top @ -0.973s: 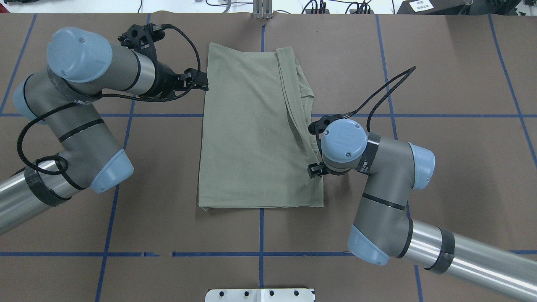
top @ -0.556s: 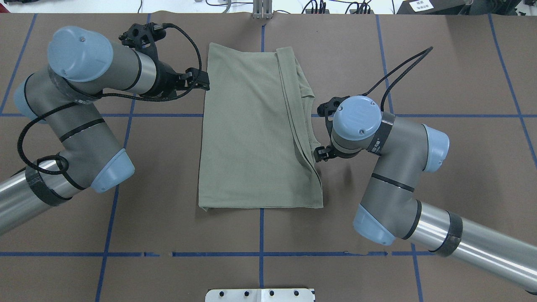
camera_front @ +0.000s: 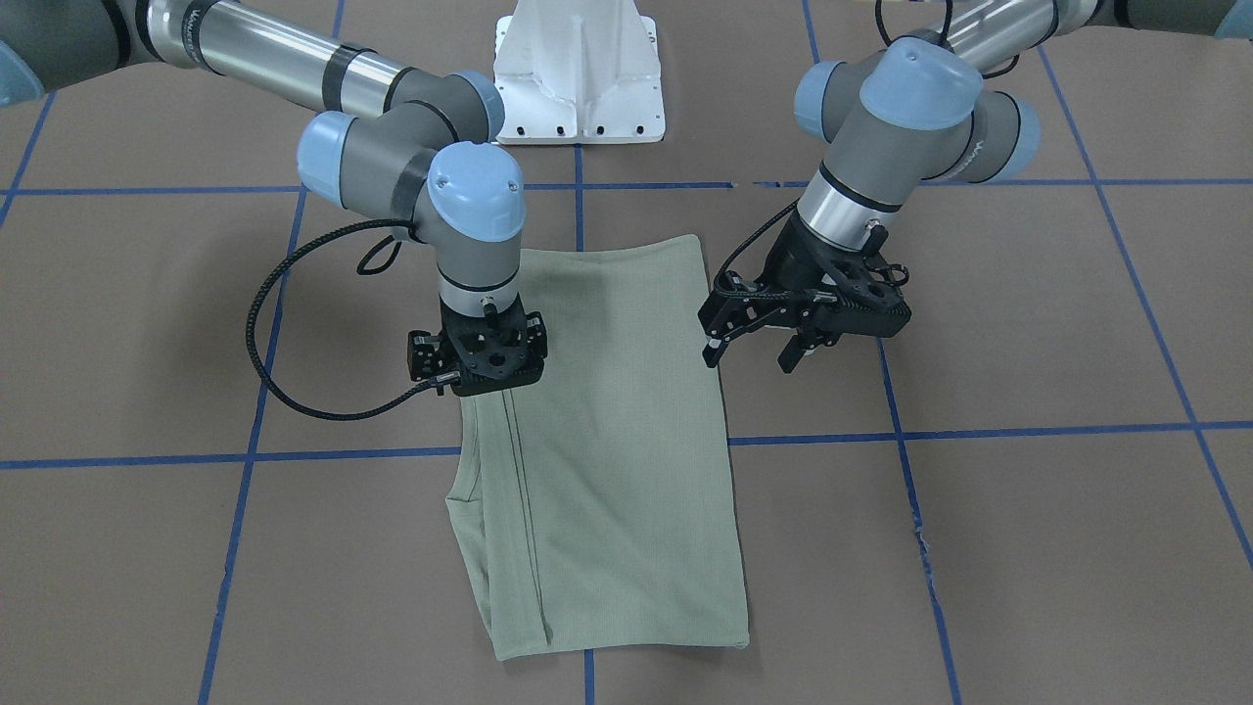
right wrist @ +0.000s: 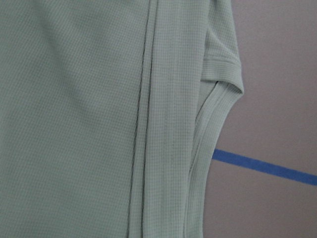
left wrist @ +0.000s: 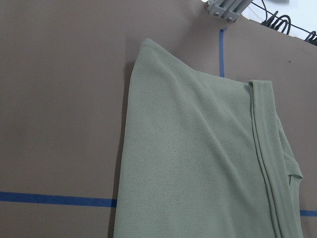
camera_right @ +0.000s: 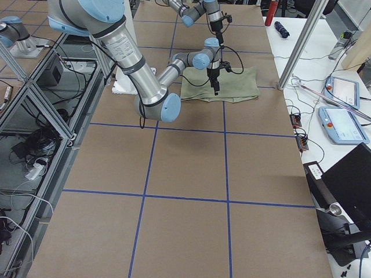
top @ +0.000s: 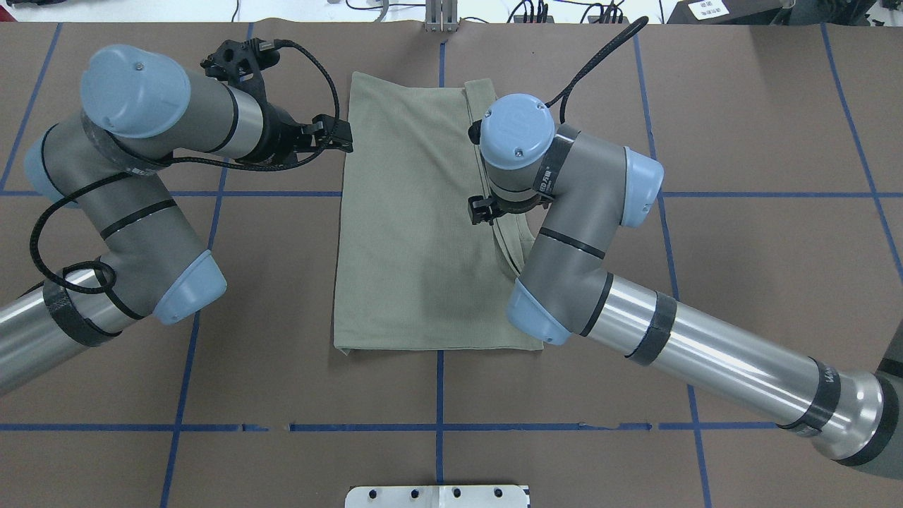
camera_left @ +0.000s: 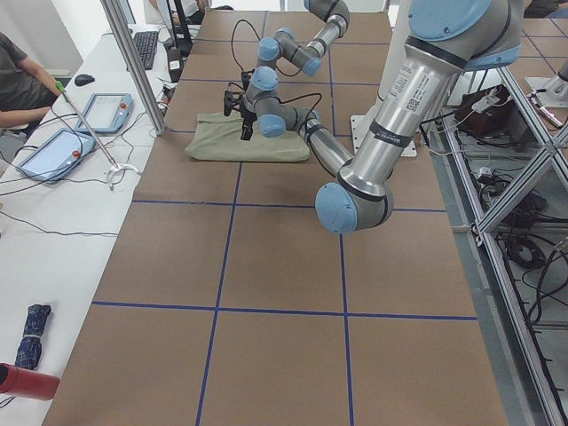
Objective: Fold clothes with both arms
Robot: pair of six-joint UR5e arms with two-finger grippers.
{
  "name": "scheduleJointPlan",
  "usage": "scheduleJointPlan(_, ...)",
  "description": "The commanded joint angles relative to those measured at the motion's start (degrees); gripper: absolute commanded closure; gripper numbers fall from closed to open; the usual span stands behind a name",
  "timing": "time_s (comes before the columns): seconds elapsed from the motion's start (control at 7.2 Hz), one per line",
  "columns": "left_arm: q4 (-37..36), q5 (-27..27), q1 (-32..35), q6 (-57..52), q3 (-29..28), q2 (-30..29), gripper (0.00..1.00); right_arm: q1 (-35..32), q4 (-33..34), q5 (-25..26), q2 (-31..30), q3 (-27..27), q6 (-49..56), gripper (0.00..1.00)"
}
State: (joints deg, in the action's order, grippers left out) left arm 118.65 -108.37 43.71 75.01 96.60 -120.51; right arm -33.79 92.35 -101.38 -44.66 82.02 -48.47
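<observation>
green shirt (top: 416, 233) lies folded into a flat rectangle mid desk (top: 776, 282), fine waffle knit, with a ribbed band along its layered right side. right arm (top: 585, 183) covers much of that side from overhead. right tool (camera_front: 478, 367) points down over the band, fingers hidden, can't tell their spread. left tool (camera_front: 752, 354) is spread wide and empty, just beside the shirt's left edge. desk is matte brown with blue tape lines (top: 776, 194).
</observation>
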Motion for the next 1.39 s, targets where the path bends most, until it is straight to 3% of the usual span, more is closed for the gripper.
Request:
scheduleJointPlan(0.0, 0.01, 0.00, -0.03, -0.04, -0.01, 0.01, 0.00, 1.62, 0.37, -0.83, 0.01, -0.98, 0.04, 0.00)
scheduleJointPlan(0.83, 0.09, 0.00, -0.12, 0.49, -0.10, -0.17, 0.00, 0.05, 0.63, -6.36, -1.48, -2.12, 0.30, 0.00)
scheduleJointPlan(1.25, 0.27, 0.00, -0.12, 0.75, -0.01, -0.34, 0.00, -0.48, 0.55, -6.64, -3.06, -1.77, 0.30, 0.00)
